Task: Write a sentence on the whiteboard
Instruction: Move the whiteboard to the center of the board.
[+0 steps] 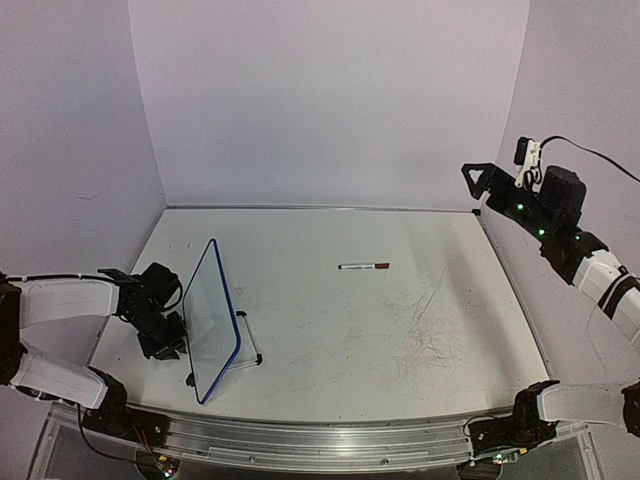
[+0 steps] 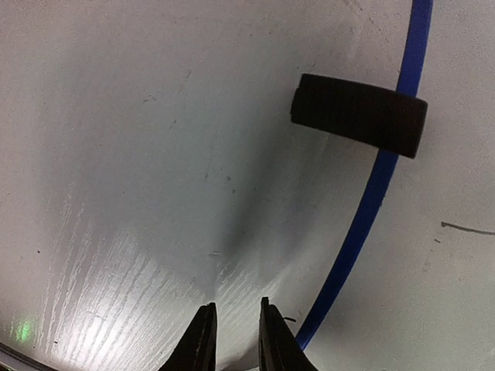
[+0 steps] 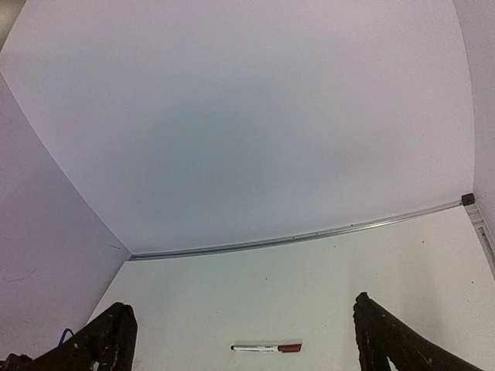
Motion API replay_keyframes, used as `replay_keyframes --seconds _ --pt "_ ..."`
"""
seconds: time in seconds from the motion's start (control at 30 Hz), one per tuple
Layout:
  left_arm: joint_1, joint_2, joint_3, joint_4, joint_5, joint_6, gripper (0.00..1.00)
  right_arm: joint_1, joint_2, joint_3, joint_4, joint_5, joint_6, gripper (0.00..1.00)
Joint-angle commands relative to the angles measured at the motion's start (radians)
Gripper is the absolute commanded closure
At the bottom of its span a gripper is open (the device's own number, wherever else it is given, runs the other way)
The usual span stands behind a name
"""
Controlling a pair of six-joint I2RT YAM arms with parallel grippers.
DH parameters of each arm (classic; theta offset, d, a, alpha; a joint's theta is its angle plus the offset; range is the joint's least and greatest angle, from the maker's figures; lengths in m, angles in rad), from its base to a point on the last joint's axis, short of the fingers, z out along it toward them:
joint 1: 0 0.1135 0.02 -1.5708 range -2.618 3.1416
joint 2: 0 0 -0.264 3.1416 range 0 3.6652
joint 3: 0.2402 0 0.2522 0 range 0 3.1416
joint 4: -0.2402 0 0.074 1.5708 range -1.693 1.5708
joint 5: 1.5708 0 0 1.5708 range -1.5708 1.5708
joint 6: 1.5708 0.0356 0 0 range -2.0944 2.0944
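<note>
While one whiteboard (image 1: 212, 322) and one marker (image 1: 363, 266) sit on the desk (image 1: 420, 330), we see left fingers (image 2: 203, 340) nearly together, right fingers (image 3: 387, 336) spread wide.

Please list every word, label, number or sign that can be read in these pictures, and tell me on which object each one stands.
There is no readable text in any view.
The whiteboard: seen nearly edge-on, its face shows no writing.
The marker: any print on its white barrel is too small to read.
The table: only grey scuffs and scribbles, no letters.
</note>
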Motion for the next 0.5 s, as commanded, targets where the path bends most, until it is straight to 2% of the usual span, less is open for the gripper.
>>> replay_keyframes --seconds 0.0,0.47 --pt "-0.047 0.047 -0.004 0.081 0.006 -0.051 0.82 -0.005 0.001 -0.011 0.055 -0.027 0.012 0.02" --pt "-0.228 0.254 0.106 0.188 0.004 -0.115 0.86 -0.003 0.022 -0.040 0.084 -0.118 0.048 0.02"
